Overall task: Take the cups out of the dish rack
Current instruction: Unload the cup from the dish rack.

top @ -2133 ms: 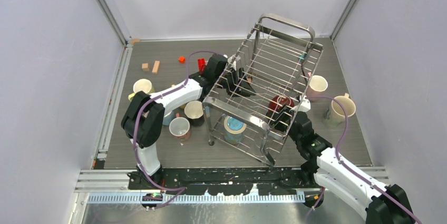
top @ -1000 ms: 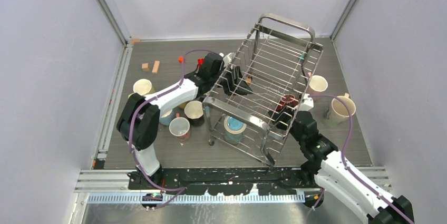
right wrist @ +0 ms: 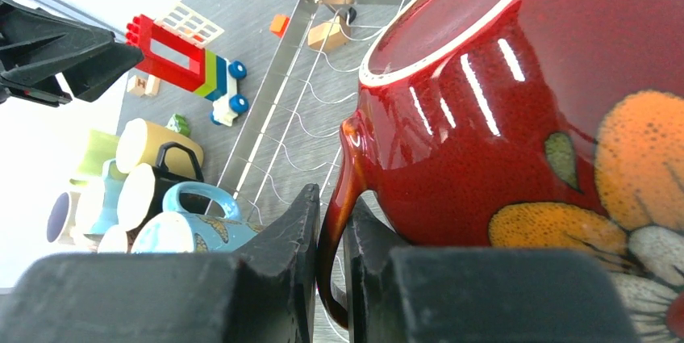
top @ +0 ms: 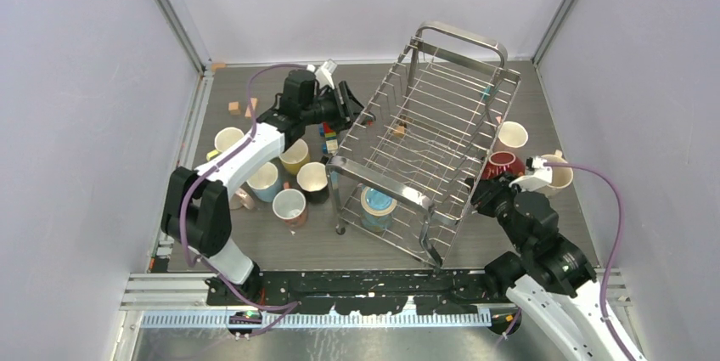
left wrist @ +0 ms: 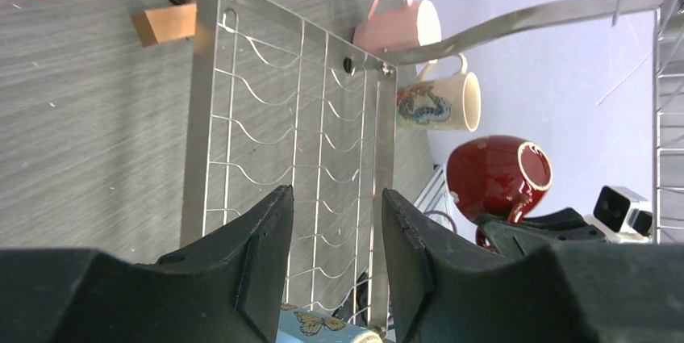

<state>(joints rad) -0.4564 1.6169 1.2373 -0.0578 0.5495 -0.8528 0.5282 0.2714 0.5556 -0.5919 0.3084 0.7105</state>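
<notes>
Because we are gripping the red mug [right wrist: 565,117] by its handle, with the right gripper [right wrist: 331,206] clamped on that thin loop, we are holding it just outside the right side of the rack [top: 390,187], near a cream cup [top: 556,172]. We are judging it is going down beside that one. One blue mug [top: 376,206] is sitting in the rack's near end. The left gripper [left wrist: 336,206] is hovering, jaws apart and empty, at the far left side.
</notes>
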